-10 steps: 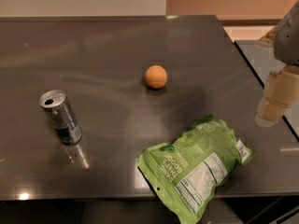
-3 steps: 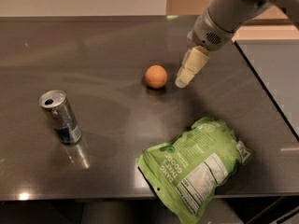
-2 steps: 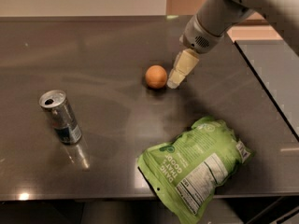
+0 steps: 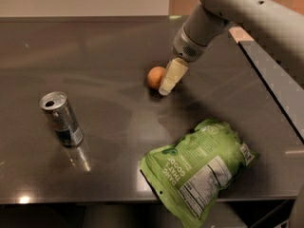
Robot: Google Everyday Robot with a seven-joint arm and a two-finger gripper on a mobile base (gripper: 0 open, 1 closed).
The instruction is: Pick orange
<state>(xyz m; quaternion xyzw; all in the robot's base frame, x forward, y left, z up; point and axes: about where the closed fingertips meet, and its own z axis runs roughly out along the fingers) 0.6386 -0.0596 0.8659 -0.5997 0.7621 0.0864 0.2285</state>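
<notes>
The orange (image 4: 155, 77) is a small round fruit resting on the dark table (image 4: 104, 56), near its middle. My gripper (image 4: 169, 80) comes down from the upper right on a grey arm. Its cream-coloured fingers (image 4: 172, 75) are right beside the orange, on its right side, and cover the fruit's right edge. The tips reach down close to the table surface.
A silver drink can (image 4: 61, 118) stands at the left. A green snack bag (image 4: 199, 167) lies at the front right, overhanging the table's front edge. The table's right edge (image 4: 270, 80) runs diagonally behind the arm.
The gripper has swung in from the far right to the table's middle, then moved further left and down until it is right against the orange. The orange, can and bag have not moved.
</notes>
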